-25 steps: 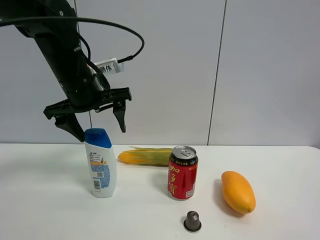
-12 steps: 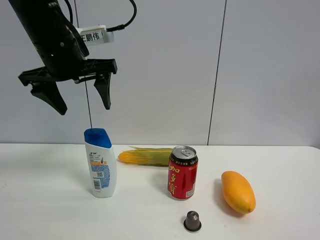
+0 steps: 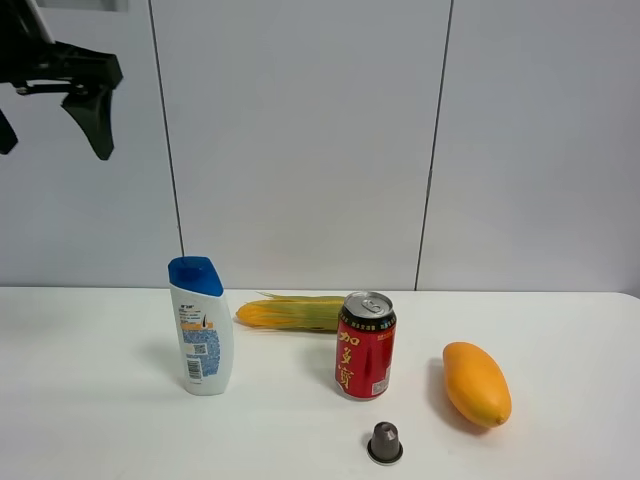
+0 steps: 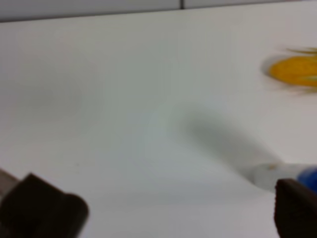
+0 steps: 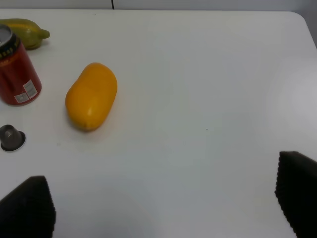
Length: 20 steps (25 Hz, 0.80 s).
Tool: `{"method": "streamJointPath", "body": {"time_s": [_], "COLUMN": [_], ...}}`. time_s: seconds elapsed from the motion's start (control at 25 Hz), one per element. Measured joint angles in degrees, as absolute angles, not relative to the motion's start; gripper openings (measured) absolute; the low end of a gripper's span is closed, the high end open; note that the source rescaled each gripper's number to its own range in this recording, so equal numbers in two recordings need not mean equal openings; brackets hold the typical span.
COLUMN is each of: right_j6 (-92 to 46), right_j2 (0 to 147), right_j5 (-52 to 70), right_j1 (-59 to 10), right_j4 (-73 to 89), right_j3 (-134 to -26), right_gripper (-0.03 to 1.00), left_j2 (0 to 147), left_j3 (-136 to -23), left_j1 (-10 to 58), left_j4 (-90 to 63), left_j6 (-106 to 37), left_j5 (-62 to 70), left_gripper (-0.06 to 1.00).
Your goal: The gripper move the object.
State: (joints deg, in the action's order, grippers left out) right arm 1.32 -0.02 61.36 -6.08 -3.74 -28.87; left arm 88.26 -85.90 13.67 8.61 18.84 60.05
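Observation:
The white shampoo bottle [image 3: 200, 330] with a blue flip cap stands upright on the white table [image 3: 100, 420], left of the red can [image 3: 365, 345]. My left gripper [image 3: 50, 130] is open and empty, high above the table at the view's top left edge, well above and left of the bottle. One finger [image 3: 95, 120] shows fully; the other is cut off by the edge. In the left wrist view the gripper [image 4: 168, 213] is open, and the bottle [image 4: 270, 176] shows blurred far below by one fingertip. My right gripper [image 5: 161, 203] is open and empty over bare table.
An ear of corn [image 3: 290, 313] lies behind the can. A yellow mango [image 3: 476, 383] lies at the right, and a small grey capsule [image 3: 385, 441] sits near the front edge. The right wrist view shows the mango [image 5: 91, 95], the can [image 5: 17, 72] and the capsule [image 5: 11, 137].
My left gripper has risen from just above the bottle's cap and moved up and left to the view's top corner, staying open. The bottle has not moved.

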Motion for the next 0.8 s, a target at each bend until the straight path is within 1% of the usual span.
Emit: {"method": "streamJointPath", "body": {"time_s": [0.2,0.4,0.6,0.8], "right_j6": [1.32,1.32,1.32,1.32], "right_j2": [-0.02,-0.02,-0.02,-0.02], "right_j5": [61.36,61.36,61.36,61.36], "right_j1": [-6.08,-6.08,-6.08,-6.08], "right_j4": [-3.74,-3.74,-3.74,-3.74], "right_j3": [-28.87,-28.87,-28.87,-28.87], "right_gripper": [1.00,1.00,1.00,1.00], "left_j2": [85.70,83.32,78.06,70.18], "left_j3": [-85.90,-85.24,-78.64,-69.97], "left_j1": [7.81,2.46,-1.85,-3.98], "left_j4": [8.61,8.15,8.15,8.04], "left_j6": [15.02,14.09,12.15,11.97], "left_j5": [60.78,62.54,61.70,59.29], "left_gripper": [0.86,0.86,0.86,0.86]}}
